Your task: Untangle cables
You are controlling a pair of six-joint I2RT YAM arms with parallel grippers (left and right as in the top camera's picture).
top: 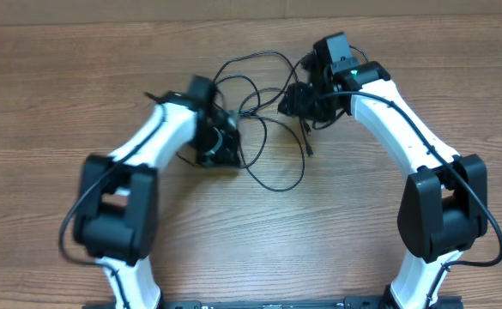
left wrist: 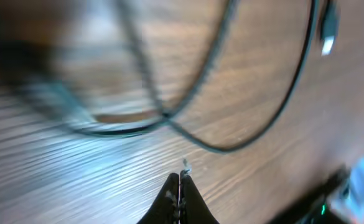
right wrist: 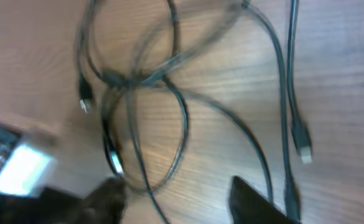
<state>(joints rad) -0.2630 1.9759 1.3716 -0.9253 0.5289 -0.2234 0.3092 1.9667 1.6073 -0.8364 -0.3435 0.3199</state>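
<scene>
The cables (top: 263, 120) are thin black cords lying in tangled loops on the wooden table between the two arms. My left gripper (top: 229, 146) sits at the tangle's left edge. In the left wrist view it (left wrist: 180, 182) is shut with nothing between its fingers, and blurred cable loops (left wrist: 219, 74) lie ahead of it on the wood. My right gripper (top: 291, 105) hangs over the tangle's right side. It (right wrist: 178, 196) is open, and nothing is between its fingers. Metal-tipped plugs (right wrist: 303, 149) show beside the crossing loops (right wrist: 138, 78).
The table (top: 79, 94) is bare wood on both sides of the tangle. One long loop (top: 276, 176) trails toward the front. The right arm, with a green light (left wrist: 322, 208), shows at the lower right of the left wrist view.
</scene>
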